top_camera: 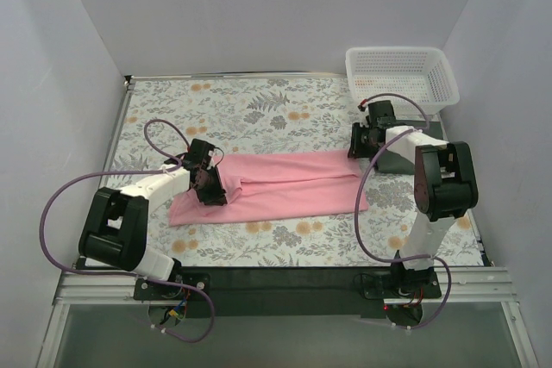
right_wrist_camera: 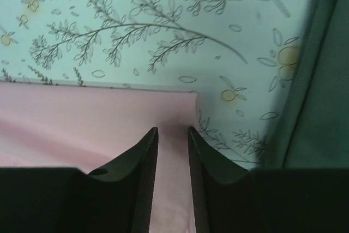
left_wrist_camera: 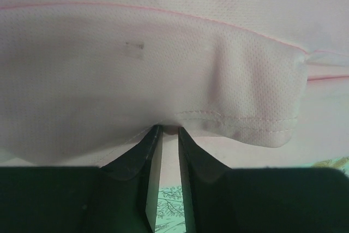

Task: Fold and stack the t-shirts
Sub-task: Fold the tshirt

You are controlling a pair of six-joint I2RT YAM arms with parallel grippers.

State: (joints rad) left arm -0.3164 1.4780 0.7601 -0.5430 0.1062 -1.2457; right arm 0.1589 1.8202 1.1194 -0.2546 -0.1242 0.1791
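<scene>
The light pink t-shirt lies folded into a long strip across the middle of the floral table cloth. My left gripper is at the strip's left end. In the left wrist view its jaws are nearly together, pinching a hemmed fold of the pink t-shirt at the fingertips. My right gripper is at the strip's far right corner. In the right wrist view its jaws stand slightly apart over the flat pink corner. The dark green folded t-shirt lies beside that corner and shows in the right wrist view.
A white mesh basket stands at the back right corner. White walls enclose the table on three sides. The floral table cloth lies bare behind the shirt.
</scene>
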